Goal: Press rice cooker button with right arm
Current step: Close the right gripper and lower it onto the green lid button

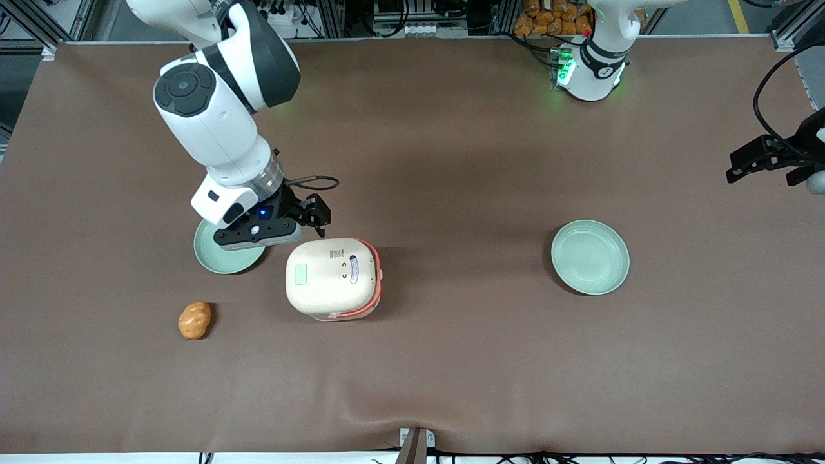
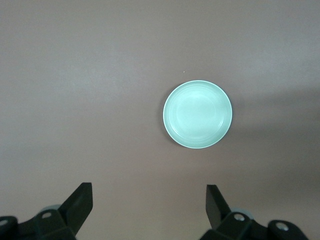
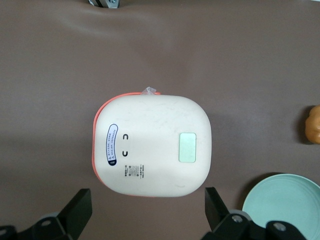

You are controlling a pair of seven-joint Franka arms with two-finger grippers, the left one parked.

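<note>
The rice cooker [image 1: 332,277] stands on the brown table with its cream lid closed and orange-red trim showing round the edge. The lid carries a pale green rectangular pad [image 1: 300,275], a printed label and two small dark marks. In the right wrist view the rice cooker [image 3: 152,145] lies just ahead of the fingers, with the green pad [image 3: 187,147] on its lid. The right arm's gripper [image 1: 303,222] hovers a little farther from the front camera than the cooker, not touching it. The gripper [image 3: 147,206] is open, with only bare table between its fingers.
A pale green plate [image 1: 225,258] lies partly under the gripper body, beside the cooker; its rim also shows in the right wrist view [image 3: 285,205]. An orange lumpy object [image 1: 194,320] sits nearer the camera. Toward the parked arm's end lies another green plate [image 1: 590,256].
</note>
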